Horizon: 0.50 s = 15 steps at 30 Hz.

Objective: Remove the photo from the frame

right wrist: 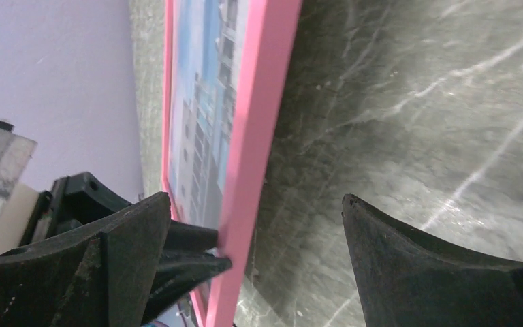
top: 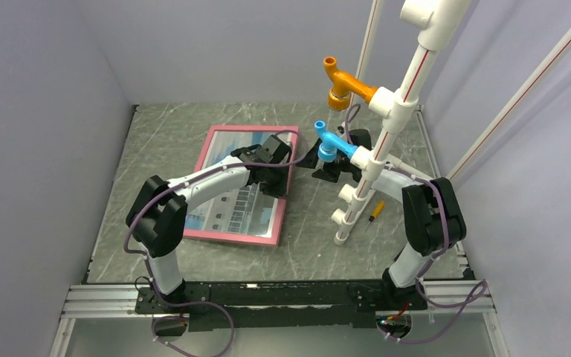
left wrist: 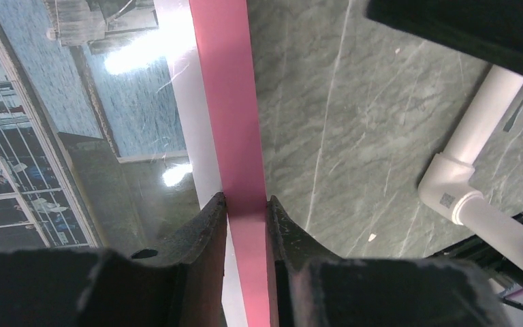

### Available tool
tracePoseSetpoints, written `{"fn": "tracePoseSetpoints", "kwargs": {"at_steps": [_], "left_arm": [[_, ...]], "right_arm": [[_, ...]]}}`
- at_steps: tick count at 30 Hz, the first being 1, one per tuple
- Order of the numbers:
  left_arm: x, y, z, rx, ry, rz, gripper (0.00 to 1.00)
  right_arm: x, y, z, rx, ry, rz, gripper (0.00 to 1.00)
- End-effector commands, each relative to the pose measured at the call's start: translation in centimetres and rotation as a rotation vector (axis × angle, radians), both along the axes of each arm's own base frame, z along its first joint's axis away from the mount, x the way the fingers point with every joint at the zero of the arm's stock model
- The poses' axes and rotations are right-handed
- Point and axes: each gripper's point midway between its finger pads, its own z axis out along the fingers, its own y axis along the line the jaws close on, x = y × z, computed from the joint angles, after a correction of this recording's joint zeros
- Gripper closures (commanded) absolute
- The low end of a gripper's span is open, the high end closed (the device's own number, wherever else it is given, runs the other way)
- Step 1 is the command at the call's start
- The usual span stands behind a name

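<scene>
The pink frame [top: 215, 236] lies on the marble table left of centre with the photo [top: 230, 216] of a pale building and blue sky face up inside it. My left gripper [top: 287, 177] is shut on the frame's right border. In the left wrist view its jaws [left wrist: 246, 201] pinch the pink strip [left wrist: 228, 102], with the photo [left wrist: 34, 136] beside it under reflective glazing. My right gripper [top: 327, 165] is open just right of that same edge. In the right wrist view [right wrist: 256, 199] it straddles the frame border [right wrist: 259, 122], which looks slightly raised, with the photo [right wrist: 204, 116] beyond.
A white PVC pipe stand [top: 375, 156] with an orange fitting [top: 342, 83] and a blue fitting [top: 331, 141] rises right of the frame, close to the right arm. A small yellow-and-black tool [top: 375, 212] lies by its base. Grey walls enclose the table.
</scene>
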Motion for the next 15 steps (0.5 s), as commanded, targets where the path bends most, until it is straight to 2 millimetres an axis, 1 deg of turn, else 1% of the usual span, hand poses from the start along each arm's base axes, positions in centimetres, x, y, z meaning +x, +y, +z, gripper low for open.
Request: {"fn": "tracePoseSetpoints", "kwargs": {"at_steps": [1,7,8,10,14,15], "left_arm": [[-0.8,-3.2,4.9,-0.179,-0.069,-0.057,1.00],[-1.9,-3.7,5.2,-0.188,-0.065,-0.074,1.00],[-2.0,-3.7,5.3,-0.190,-0.065,-0.074,1.00],[-2.3,-3.8,5.4,-0.192,-0.068,-0.080,1.00],[-2.7,-3.6,5.6,-0.190,-0.071,-0.080,1.00],[-2.7,-3.6,5.6,-0.191,-0.073,-0.080,1.00]], "right_arm": [[1.0,2.5,1.8,0.096,-0.065,0.066,0.03],[0.8,4.4,0.4,0.131,-0.037,0.103,0.04],[0.8,4.6,0.4,0.143,-0.038,0.107,0.04],[0.7,5.3,0.0,0.168,-0.026,0.120,0.08],[0.3,6.5,0.0,0.201,-0.015,0.132,0.15],[0.2,6.7,0.0,0.212,-0.013,0.135,0.20]]}}
